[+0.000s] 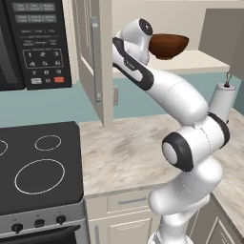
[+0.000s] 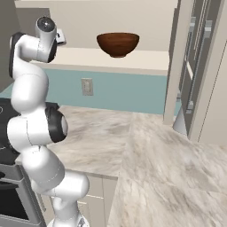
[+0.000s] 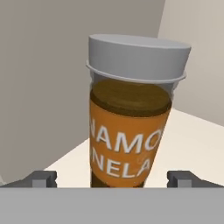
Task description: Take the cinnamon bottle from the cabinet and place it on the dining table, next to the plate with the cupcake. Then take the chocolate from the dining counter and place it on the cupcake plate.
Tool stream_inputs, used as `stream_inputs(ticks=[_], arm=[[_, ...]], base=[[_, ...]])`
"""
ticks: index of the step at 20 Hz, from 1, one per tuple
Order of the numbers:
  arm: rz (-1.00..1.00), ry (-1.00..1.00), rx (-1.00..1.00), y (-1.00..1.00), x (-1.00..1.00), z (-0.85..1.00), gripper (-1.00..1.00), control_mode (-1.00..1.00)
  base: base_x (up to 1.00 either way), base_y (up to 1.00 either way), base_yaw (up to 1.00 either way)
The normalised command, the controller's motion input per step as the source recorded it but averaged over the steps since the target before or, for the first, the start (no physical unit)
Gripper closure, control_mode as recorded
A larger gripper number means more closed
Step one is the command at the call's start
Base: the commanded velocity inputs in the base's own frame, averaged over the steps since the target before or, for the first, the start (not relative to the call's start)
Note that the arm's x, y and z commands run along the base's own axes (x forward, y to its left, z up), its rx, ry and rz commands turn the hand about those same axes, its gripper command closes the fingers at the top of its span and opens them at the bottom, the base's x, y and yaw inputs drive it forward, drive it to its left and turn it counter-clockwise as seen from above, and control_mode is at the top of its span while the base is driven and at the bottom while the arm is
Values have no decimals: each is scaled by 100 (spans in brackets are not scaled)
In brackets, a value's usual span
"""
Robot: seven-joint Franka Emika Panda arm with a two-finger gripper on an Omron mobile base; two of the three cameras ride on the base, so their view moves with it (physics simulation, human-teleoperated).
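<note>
Cabinet shelf | hand spreading wide, straddling bottle, not pinching | risk: advancing off-centre, a finger tipping the bottle

The cinnamon bottle has its base hidden below the hand view's lower band, and its label lettering is cut off at both sides. In the left base view the arm's wrist covers part of the brown bowl.
</note>
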Motion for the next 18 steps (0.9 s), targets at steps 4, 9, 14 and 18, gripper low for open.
stream_inputs(ticks=[4,9,14,18], arm=[[0,0,0,16,9,0,-100,-100],[0,0,0,3,11,0,-100,-100],[0,0,0,0,21,0,-100,-100],[0,0,0,0,30,-9,-100,-100]], base=[[0,0,0],[0,0,0],[0,0,0],[0,0,0]])
